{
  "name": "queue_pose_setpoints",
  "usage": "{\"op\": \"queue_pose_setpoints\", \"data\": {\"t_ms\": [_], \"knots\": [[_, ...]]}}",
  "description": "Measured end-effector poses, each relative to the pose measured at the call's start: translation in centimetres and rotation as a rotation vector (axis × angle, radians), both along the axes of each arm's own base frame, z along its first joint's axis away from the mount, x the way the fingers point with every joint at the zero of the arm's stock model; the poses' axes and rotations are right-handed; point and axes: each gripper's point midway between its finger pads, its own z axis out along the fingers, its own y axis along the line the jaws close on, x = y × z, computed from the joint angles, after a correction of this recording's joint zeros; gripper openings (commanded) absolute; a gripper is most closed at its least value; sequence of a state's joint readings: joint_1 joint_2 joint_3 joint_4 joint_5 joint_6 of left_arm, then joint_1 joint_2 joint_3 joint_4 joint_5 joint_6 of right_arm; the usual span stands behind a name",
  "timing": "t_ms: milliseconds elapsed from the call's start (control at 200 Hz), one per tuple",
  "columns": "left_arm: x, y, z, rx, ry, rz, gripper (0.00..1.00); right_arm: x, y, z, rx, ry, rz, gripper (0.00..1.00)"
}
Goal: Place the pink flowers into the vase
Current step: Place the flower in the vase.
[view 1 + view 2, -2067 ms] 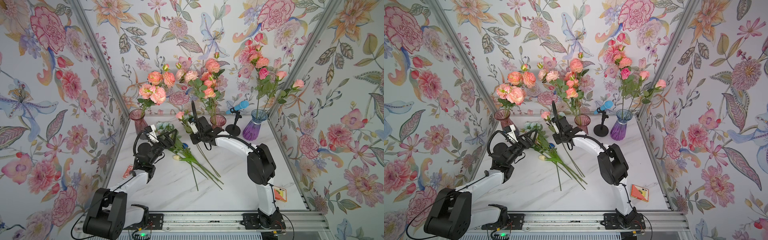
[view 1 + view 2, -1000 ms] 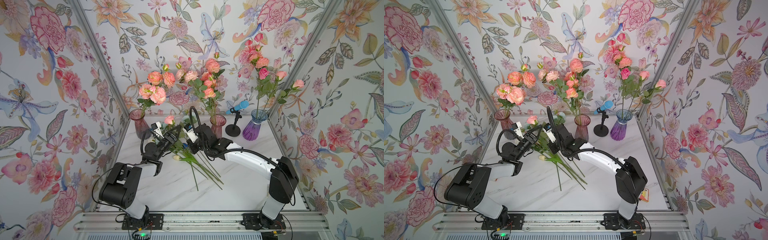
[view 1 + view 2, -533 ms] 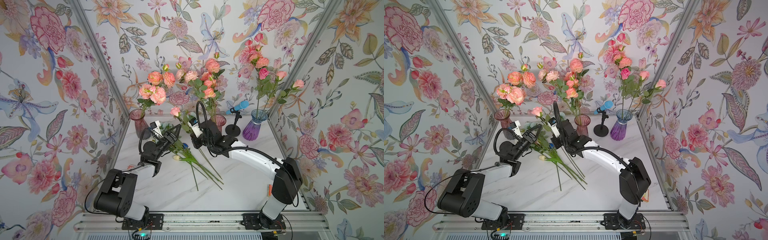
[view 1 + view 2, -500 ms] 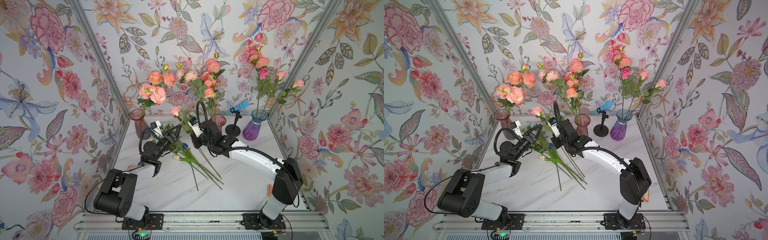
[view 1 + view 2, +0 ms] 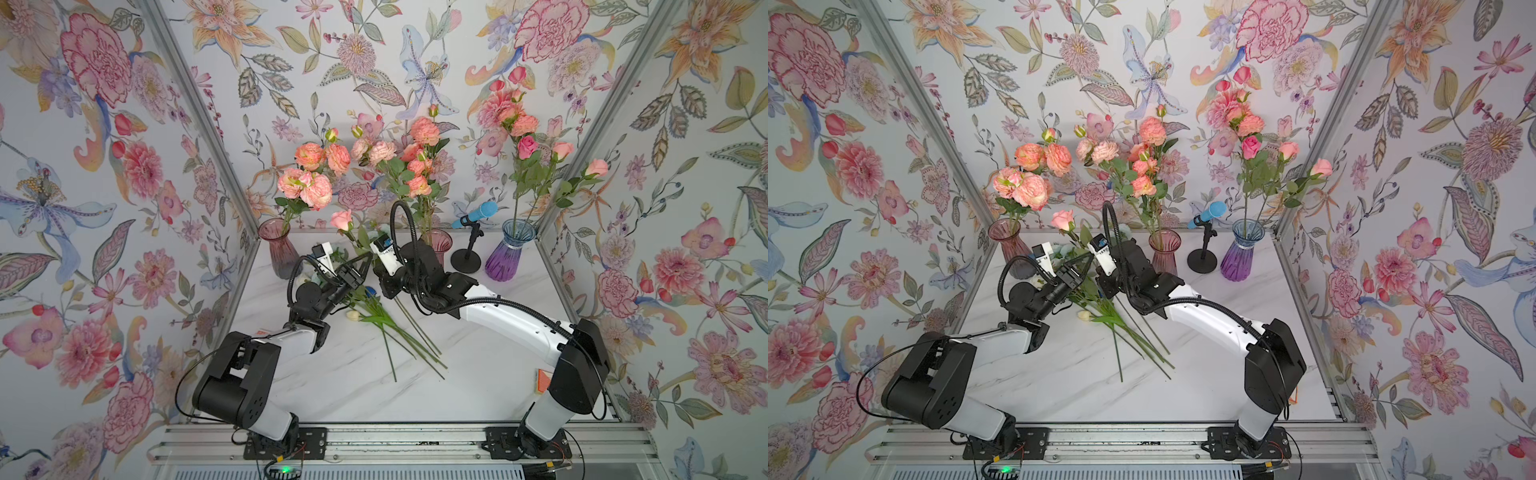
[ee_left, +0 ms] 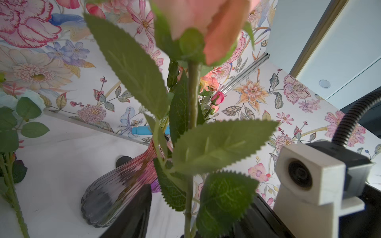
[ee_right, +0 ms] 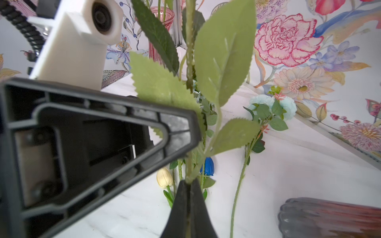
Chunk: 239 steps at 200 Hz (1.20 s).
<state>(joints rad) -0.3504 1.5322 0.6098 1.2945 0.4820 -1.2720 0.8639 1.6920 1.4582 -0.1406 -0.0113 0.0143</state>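
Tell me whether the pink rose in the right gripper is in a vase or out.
Out. The pink rose stands upright, clamped mid-stem by the shut right gripper, beside the middle vase, not inside it.

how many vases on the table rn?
3, all along the back wall. Left vase, pink, in the back-left corner; middle vase, pink, back centre; right vase, blue-purple, back right. None seems hidden.

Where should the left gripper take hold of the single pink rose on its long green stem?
Probably the bare stem stretch above the shut right gripper, under the leaves, approached sideways from the left arm's side: the stem rises off the table, leaves crowd it higher.
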Motion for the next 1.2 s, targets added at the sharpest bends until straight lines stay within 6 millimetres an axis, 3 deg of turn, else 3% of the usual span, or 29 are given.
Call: {"op": "queue_pose_setpoints", "data": {"t_ms": [105,415,510,726,896,1086,1196], "knots": [[0.1,0.0,0.2,-0.003,-0.004,0.005,0.46,-0.2,0.3,0.1,0.006,-0.002,0.010,0.03],[0.1,0.1,0.8,-0.012,-0.025,0.014,0.08,-0.2,0.5,0.1,0.011,-0.004,0.013,0.04],[0.2,0.1,0.7,-0.006,-0.025,0.018,0.00,-0.2,0.5,0.1,0.017,-0.002,0.011,0.16],[0.3,0.0,0.4,0.024,-0.028,0.021,0.00,-0.2,0.5,0.1,0.013,0.003,0.009,0.48],[1.2,-0.1,0.4,0.178,-0.044,0.070,0.00,0.0,-0.9,0.6,-0.008,-0.005,-0.019,0.72],[1.4,0.9,2.5,0.358,-0.130,0.175,0.00,0.4,-4.3,5.5,0.058,-0.056,-0.078,0.86],[1.6,1.2,2.1,0.447,-0.140,0.212,0.00,0.6,-4.3,8.1,0.122,-0.067,-0.072,0.86]]}}
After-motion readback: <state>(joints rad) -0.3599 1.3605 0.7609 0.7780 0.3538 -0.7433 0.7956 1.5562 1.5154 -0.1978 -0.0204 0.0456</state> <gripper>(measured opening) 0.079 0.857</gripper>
